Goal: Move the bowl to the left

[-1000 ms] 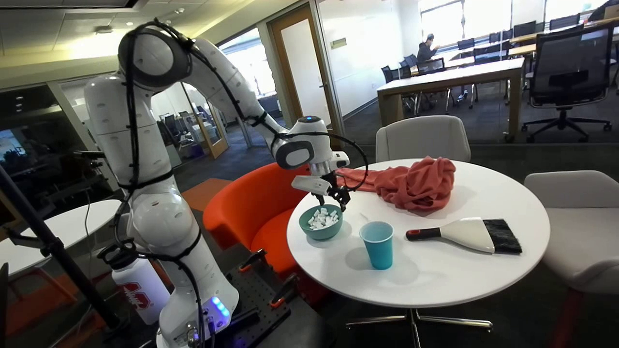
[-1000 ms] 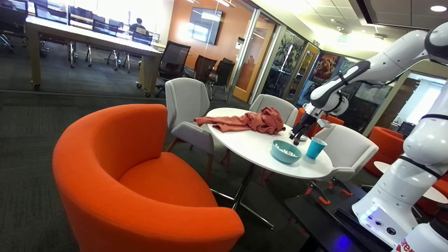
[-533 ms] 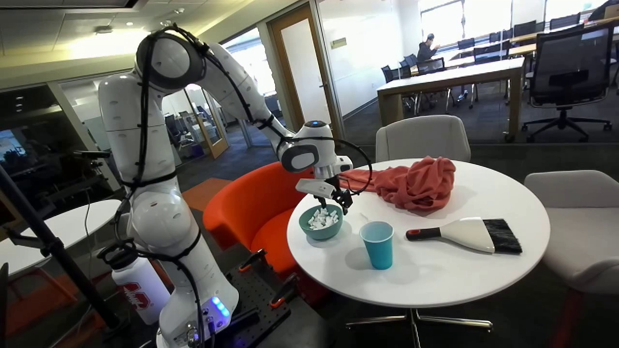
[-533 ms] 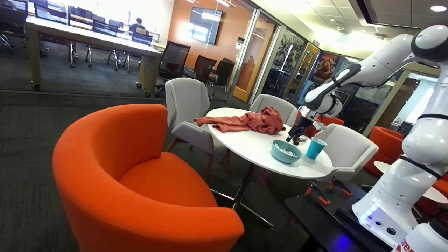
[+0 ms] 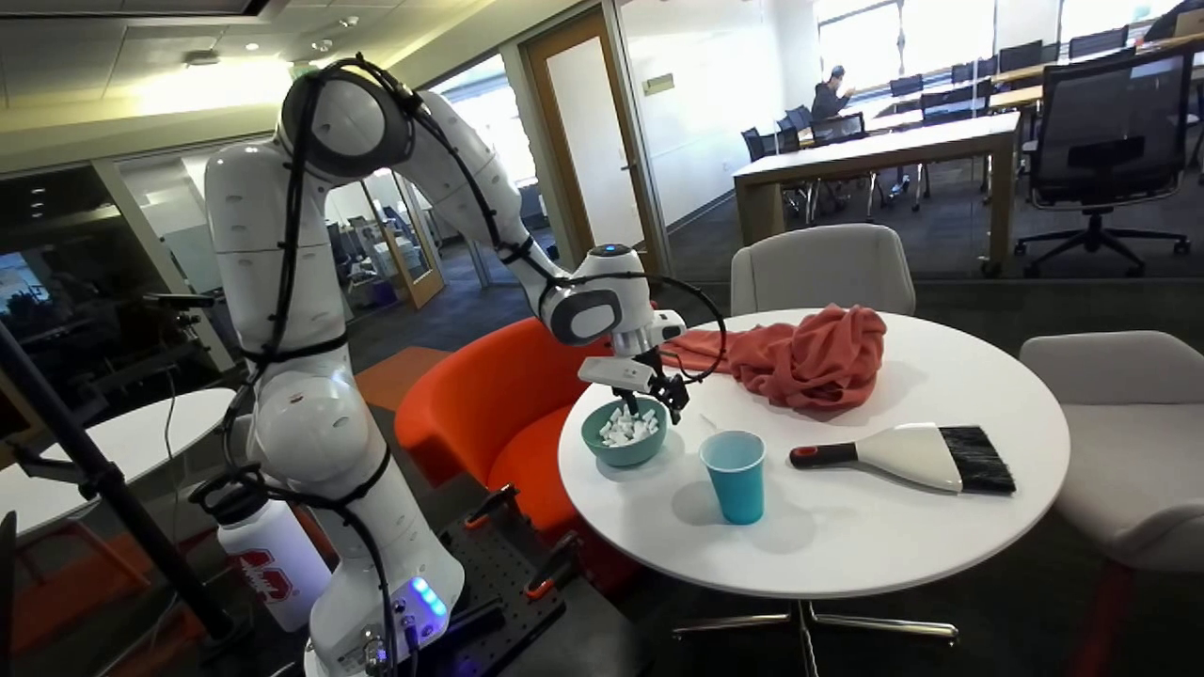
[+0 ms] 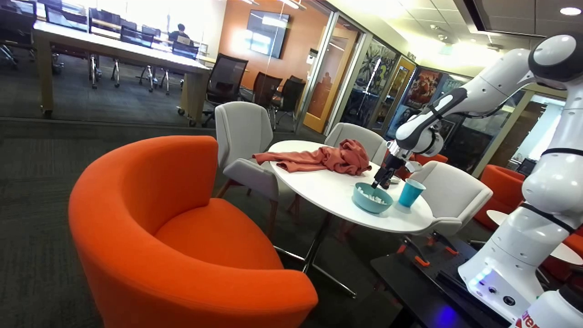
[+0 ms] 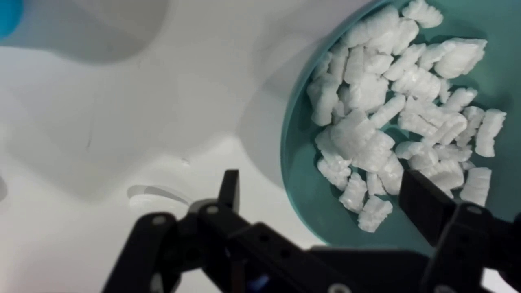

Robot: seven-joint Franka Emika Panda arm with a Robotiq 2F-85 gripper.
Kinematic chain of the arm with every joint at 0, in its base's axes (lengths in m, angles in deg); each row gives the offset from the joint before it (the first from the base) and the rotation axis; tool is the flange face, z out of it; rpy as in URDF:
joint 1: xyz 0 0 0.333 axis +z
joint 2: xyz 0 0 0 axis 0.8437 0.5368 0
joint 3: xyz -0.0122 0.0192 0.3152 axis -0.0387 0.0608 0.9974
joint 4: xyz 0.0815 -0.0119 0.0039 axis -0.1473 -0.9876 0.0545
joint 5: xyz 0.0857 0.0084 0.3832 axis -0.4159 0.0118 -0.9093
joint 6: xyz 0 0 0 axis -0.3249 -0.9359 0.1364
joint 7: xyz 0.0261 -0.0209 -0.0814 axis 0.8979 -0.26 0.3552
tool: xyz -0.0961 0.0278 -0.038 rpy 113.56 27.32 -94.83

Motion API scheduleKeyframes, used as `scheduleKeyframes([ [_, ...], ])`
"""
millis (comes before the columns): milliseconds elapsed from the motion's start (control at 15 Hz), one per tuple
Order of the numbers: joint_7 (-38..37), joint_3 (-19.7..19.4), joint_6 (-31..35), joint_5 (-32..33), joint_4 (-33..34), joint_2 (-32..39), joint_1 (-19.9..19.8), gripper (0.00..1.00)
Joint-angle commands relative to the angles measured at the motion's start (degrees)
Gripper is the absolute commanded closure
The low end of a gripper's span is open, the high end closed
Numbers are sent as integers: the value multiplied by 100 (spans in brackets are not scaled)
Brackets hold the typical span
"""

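- White robot arm (image 5: 315,428): stands at the left in an exterior view, its far end bent down over the bench (image 5: 894,545).
- The bench: round, white-topped, on a metal foot with splayed legs.
- Orange armchair (image 6: 205,237): in the left foreground of an exterior view.
- Red cloth (image 5: 814,362): bunched toward the bench's far side in an exterior view, one end trailing left.
- Brush (image 5: 908,456): lying flat, black bristles to the right in an exterior view.
- End effector (image 7: 319,189): fingers (image 7: 427,207) apart, astride the rim of the bowl (image 5: 624,457) in the wrist view, one over its inside, one outside; whether either touches it, I cannot tell.
- The bowl: teal, upright on the bench near its edge, left of the blue cup (image 5: 736,484) and apart from it in both exterior views.
- The blue cup: upright, between the bowl and the brush in an exterior view.
- White pieces (image 7: 368,91): small, rough-edged, heaped in the bowl.
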State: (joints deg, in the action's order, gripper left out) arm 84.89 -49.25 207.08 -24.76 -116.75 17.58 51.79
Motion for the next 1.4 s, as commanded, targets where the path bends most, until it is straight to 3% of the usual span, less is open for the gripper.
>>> scheduleKeyframes([
  [0,-524,-69,400,632,-48,180,-95,0],
  [67,-641,-90,446,774,-35,238,-118,0],
  [133,-715,-106,495,909,-24,308,-146,25],
  [200,-812,-140,504,1044,-19,346,-147,26],
  [800,-1086,-137,473,1501,-24,444,-193,96],
  [867,-1075,-119,474,1509,-36,423,-203,100],
  [1067,-990,-2,439,1422,-69,299,-258,98],
  [1333,-552,932,166,322,165,127,-733,98],
])
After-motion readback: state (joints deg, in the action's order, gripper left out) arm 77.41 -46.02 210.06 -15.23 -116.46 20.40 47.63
